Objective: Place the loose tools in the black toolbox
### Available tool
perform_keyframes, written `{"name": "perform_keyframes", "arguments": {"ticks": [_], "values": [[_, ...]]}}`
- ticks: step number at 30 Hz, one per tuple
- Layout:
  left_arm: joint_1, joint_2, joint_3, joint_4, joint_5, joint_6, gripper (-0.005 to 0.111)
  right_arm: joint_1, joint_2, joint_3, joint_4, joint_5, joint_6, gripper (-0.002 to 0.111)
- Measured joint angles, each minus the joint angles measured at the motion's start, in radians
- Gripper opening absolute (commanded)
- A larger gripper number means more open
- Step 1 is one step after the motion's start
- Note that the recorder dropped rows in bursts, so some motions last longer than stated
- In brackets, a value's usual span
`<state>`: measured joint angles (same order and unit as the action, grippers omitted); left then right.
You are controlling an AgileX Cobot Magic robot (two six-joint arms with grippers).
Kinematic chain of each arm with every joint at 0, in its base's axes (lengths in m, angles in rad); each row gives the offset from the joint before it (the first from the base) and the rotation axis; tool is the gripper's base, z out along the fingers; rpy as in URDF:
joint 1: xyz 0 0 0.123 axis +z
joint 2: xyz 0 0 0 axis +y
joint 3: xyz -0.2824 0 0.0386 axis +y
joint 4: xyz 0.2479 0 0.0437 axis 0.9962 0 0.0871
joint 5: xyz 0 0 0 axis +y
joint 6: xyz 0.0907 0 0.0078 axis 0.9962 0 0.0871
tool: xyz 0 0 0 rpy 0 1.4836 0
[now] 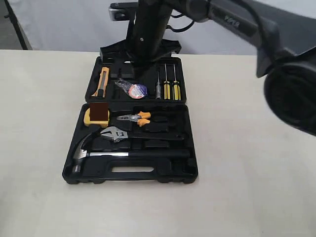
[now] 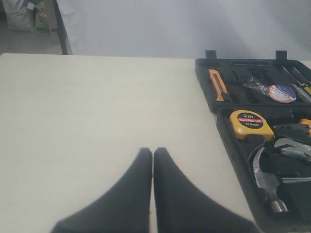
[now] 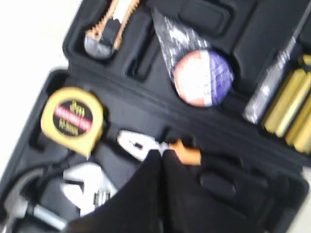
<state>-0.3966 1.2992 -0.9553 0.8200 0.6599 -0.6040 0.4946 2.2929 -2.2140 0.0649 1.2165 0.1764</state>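
The black toolbox (image 1: 163, 174) lies open on the table. The claw hammer (image 1: 143, 154) rests in its front recess, and the adjustable wrench (image 1: 116, 133) sits just behind the hammer head. The wrapped tape roll (image 1: 137, 91) lies in the far half. My right gripper (image 3: 162, 153) is shut and holds nothing. It hovers over the case, with its tips by the pliers (image 3: 138, 144); the wrench (image 3: 87, 187) and tape roll (image 3: 201, 77) are nearby. My left gripper (image 2: 153, 150) is shut and empty above bare table, left of the toolbox (image 2: 228, 131).
A yellow tape measure (image 1: 90, 117), orange-handled pliers (image 1: 136, 118), an orange utility knife (image 1: 102, 81) and yellow screwdrivers (image 1: 170, 84) sit in the case. A black arm (image 1: 237, 22) crosses the top of the exterior view, and its bulky end (image 1: 291, 94) fills the right side.
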Motion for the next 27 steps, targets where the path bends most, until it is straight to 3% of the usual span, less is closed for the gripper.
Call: {"name": "perform_keyframes", "arguments": {"ticks": [7,15,22,27], "values": [[0.000,0.000,0.000,0.000,0.000,0.000,0.001,-0.081,-0.326,0.432,0.005,-0.015,-0.022,0.000],[0.000,0.000,0.000,0.000,0.000,0.000,0.001,-0.289,-0.795,0.913,-0.001,-0.136,-0.018,0.000],[0.000,0.000,0.000,0.000,0.000,0.000,0.001,-0.440,-1.130,1.188,-0.074,-0.161,0.021,0.000],[0.000,0.000,0.000,0.000,0.000,0.000,0.001,-0.453,-1.385,1.366,-0.200,-0.185,0.087,0.000]]}}
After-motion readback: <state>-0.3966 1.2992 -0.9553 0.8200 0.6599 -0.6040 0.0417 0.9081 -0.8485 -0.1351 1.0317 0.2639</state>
